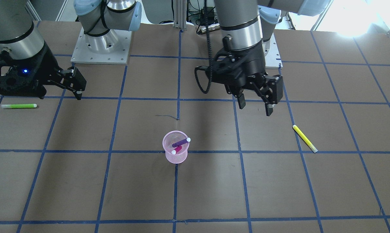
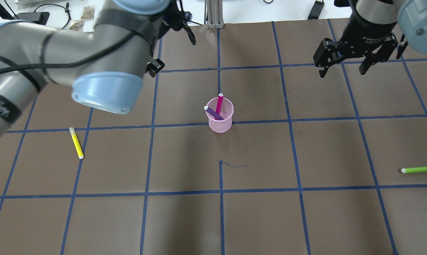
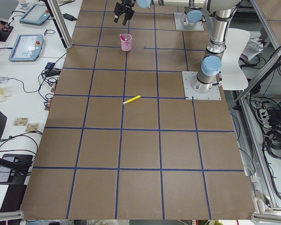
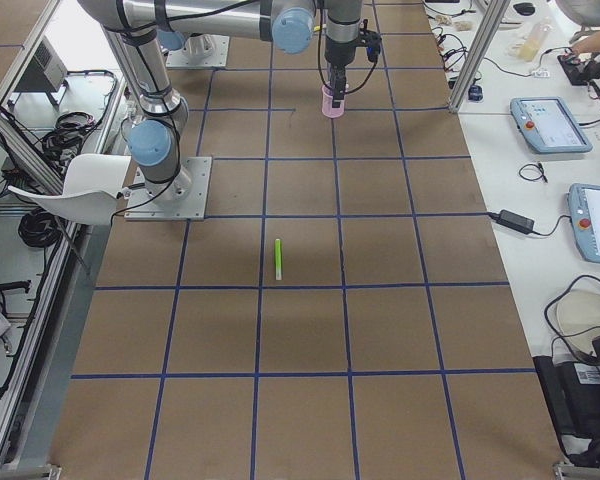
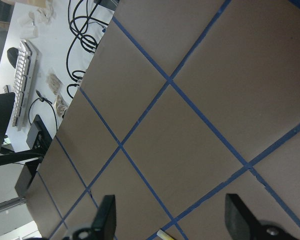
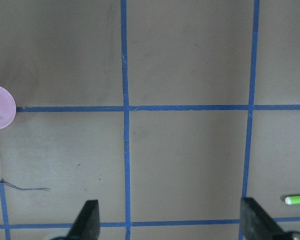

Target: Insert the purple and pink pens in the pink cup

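The left claw [image 1: 255, 108] hangs over the table [image 1: 84, 181] with its fingers spread and nothing between them. Nearest it, the yellow pen [image 1: 305, 138] lies flat on its outer side. Farther off, between the two claws and well apart from both, the cup [image 1: 176, 156] stands upright. The purple pen [image 1: 181, 142] and pink pen [image 1: 177, 149] are both inside it, leaning crossed with their white caps at the rim. Beyond the cup, the right claw [image 2: 342, 71] is likewise spread and empty. The green pen [image 1: 19, 106] lies near its outer side.
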{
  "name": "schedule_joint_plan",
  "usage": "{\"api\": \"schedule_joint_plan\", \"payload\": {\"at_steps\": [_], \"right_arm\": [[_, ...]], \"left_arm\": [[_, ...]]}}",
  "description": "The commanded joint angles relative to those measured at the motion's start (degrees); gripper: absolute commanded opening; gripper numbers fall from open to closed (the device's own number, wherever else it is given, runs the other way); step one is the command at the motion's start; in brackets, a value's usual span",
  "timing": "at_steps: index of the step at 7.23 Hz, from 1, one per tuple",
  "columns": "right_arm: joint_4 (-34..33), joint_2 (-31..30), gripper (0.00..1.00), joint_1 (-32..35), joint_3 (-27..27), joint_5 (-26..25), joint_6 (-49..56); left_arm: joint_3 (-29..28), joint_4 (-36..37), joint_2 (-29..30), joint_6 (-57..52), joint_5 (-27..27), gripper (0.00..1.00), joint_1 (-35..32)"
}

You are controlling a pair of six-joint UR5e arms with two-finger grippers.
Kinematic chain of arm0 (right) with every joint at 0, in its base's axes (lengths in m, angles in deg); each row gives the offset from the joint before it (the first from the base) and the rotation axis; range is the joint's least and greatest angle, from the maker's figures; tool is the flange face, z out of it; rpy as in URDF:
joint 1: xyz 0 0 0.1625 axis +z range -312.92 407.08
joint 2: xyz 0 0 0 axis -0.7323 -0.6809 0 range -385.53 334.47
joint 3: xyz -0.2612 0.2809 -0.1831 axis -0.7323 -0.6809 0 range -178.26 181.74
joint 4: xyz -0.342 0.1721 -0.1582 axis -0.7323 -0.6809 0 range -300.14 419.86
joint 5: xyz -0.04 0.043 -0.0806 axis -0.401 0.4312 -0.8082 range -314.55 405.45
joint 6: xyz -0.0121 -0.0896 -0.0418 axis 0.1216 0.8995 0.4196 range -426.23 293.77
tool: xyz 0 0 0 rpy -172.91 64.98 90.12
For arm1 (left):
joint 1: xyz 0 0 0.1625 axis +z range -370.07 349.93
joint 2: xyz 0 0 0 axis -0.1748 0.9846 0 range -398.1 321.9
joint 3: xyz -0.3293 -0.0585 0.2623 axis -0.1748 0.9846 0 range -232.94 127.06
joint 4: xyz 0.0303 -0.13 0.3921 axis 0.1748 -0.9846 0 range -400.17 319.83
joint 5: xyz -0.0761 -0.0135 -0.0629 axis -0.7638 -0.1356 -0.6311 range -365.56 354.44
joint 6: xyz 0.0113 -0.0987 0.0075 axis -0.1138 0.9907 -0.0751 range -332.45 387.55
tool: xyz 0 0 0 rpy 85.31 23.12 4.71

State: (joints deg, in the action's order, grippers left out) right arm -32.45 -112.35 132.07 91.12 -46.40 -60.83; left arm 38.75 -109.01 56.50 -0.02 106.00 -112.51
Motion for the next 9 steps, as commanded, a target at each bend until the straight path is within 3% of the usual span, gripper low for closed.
{"api": "schedule_joint_plan", "payload": {"at_steps": [1,2,3,4,5,7,9], "right_arm": [[0.03,-0.19,1.00,0.09,0.79,0.01,-0.13],[-0.06,-0.36,1.00,0.09,0.80,0.44,-0.21],[-0.06,-0.11,1.00,0.26,0.62,0.62,-1.78],[-0.06,-0.19,1.00,0.35,0.62,0.71,-2.49],[-0.06,-0.28,1.00,0.35,0.62,0.71,-2.50],[-0.06,-0.28,1.00,0.35,0.53,0.71,-2.50],[-0.49,-0.19,1.00,0.35,0.45,0.80,-2.50]], "left_arm": [[0.34,-15.20,-5.11,9.40,-14.62,0.77,11.60],[1.04,-17.79,-6.00,14.25,-18.45,0.77,14.61],[3.39,-17.99,-7.40,17.52,-19.01,0.72,15.25],[5.42,-16.51,-8.46,22.60,-20.84,0.72,15.25],[5.70,-15.72,-8.73,24.65,-22.95,0.76,15.17],[5.61,-15.27,-8.47,26.96,-23.23,1.00,15.17],[5.61,-15.27,-8.38,26.61,-23.23,1.00,15.17]]}}
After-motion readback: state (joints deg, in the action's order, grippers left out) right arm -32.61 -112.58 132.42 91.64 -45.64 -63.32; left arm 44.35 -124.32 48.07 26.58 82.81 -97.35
